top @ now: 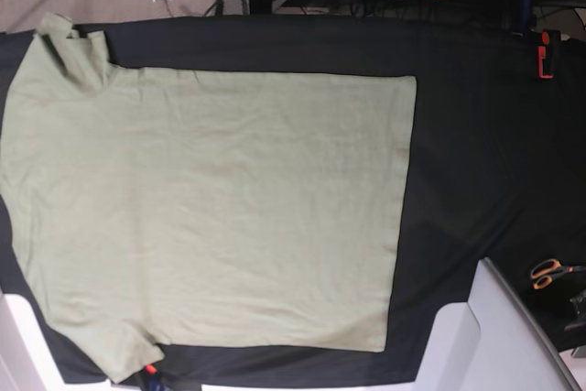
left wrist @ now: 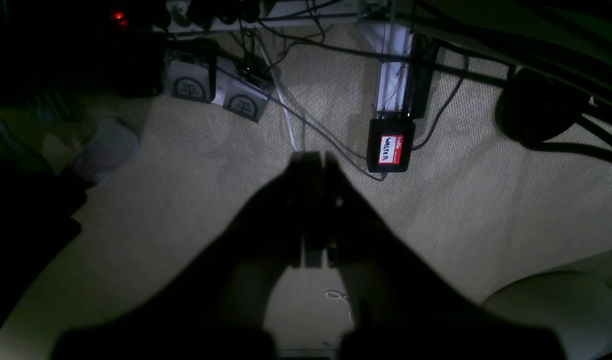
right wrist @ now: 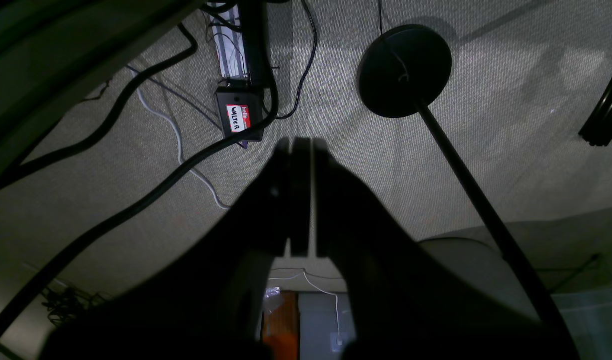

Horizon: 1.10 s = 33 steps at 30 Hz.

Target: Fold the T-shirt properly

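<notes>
Currently the large pale sage-green cotton T-shirt (top: 211,217) is lying flat, unfolded; both closed, empty grippers, left gripper (left wrist: 315,159) and right gripper (right wrist: 301,143), are needing to descend to a sleeve edge.

You see one T-shirt (top: 211,208) on one black-clothed counter (top: 458,162), with one pair of orange-handled scissors (top: 548,272) and one red clamp (top: 545,53). Each wrist view shows you one claw: left claw (left wrist: 316,157), right claw (right wrist: 301,142).

I see the T-shirt (top: 211,208) in plain pale sage green on the black cloth surface (top: 476,162) — no print. Scissors (top: 548,272) show orange handles; the carpet (left wrist: 460,200) is beige, finely woven — a red-and-white name sticker (left wrist: 389,149).
</notes>
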Motion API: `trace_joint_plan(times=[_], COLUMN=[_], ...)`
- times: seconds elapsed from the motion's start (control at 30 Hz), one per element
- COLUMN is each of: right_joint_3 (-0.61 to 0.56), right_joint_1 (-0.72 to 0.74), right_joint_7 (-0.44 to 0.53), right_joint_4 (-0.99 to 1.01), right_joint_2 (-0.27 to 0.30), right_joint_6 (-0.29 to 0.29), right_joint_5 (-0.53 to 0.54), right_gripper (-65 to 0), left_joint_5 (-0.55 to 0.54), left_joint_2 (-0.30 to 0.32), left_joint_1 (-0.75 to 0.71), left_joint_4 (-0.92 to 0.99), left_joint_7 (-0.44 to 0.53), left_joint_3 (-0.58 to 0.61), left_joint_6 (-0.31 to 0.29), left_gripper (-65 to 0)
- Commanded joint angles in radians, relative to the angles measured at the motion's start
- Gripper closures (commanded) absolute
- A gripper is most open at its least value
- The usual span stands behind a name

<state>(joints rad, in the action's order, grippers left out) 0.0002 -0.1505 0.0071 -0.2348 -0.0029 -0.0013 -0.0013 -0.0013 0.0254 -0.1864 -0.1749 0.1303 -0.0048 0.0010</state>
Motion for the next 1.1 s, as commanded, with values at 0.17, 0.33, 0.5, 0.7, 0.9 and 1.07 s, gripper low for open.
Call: trace_joint_plan(times=[0.17, 0.33, 0.5, 0.7, 0.9, 1.07], right_joint_3=[0.004, 0.005, 0.050, 0.197, 0.312, 0.464], right_joint_1=[-0.093, -0.278, -0.459, -0.599, -0.706, -0.628], right_joint_7=[-0.006, -0.121, -0.263, -0.391, -0.450, -0.453], right_joint_4=[-0.085, -0.383, -0.734, -1.089, -1.509, -1.679], right_joint_2=[0.004, 0.030, 0.033, 0.027, 0.007, -0.001], right_joint_6=[-0.006, -0.006, -0.006, -0.006, -0.006, 0.116], right_joint_5=[0.002, 0.004, 0.004, 0.004, 0.027, 0.248], right_gripper=[-0.2, -0.2, -0.2, -0.2, -0.8, -7.1], left_joint_5=[0.011, 0.002, 0.001, 0.001, -0.055, -0.380], left_joint_2=[0.018, 0.069, 0.118, 0.141, 0.175, 0.232], left_joint_1=[-0.132, -0.330, -0.460, -0.588, -0.712, -0.704], left_joint_4=[-0.194, -0.510, -0.708, -0.970, -1.357, -1.570], left_joint_7=[0.004, 0.002, 0.002, 0.002, -0.004, -0.008], left_joint_3=[0.007, 0.009, -0.002, -0.004, -0.027, -0.131], left_joint_6=[0.004, 0.004, 0.004, 0.004, 0.004, 0.003], left_gripper=[0.0, 0.0, 0.0, 0.0, 0.0, 0.0])
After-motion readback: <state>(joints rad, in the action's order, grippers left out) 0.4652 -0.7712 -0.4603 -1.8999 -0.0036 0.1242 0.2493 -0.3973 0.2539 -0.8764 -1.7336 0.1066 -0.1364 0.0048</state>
